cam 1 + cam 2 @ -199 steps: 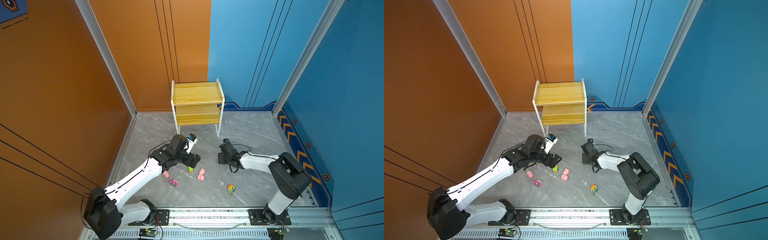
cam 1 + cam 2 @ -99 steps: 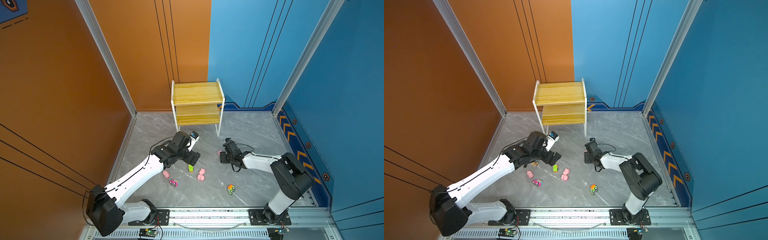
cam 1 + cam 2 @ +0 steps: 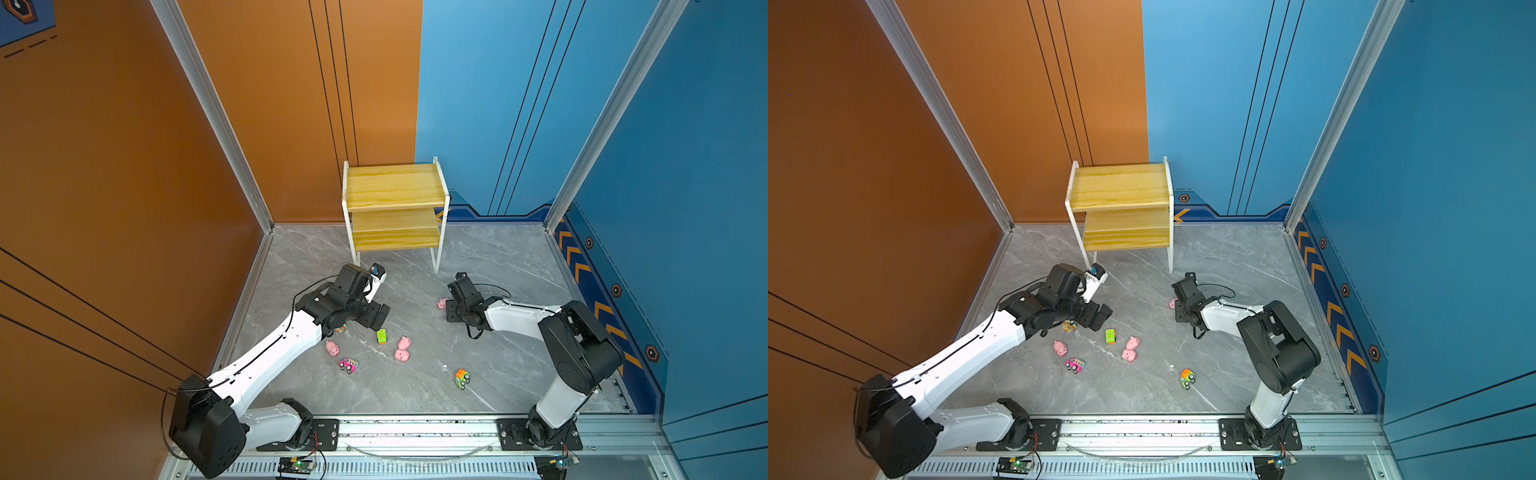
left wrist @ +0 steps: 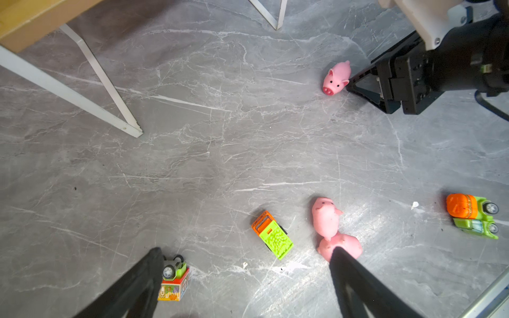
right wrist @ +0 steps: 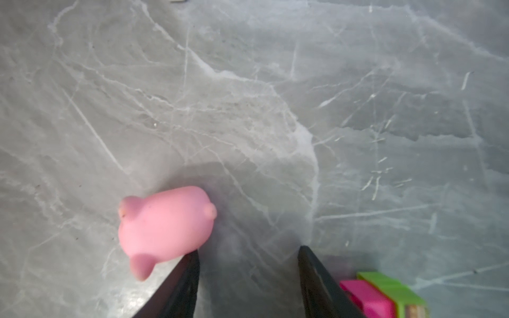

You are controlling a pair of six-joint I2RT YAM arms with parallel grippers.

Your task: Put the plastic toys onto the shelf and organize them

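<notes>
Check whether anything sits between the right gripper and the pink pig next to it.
Nothing visible does. The pig lies on bare floor right beside one fingertip of the right gripper, outside the gap between the jaws. A pink and green toy car sits beyond the opposite finger.

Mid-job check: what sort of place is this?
Probably a purpose-built robot test cell: orange and blue wall panels enclose a marble-look floor, with two arms mounted on a metal rail.
</notes>
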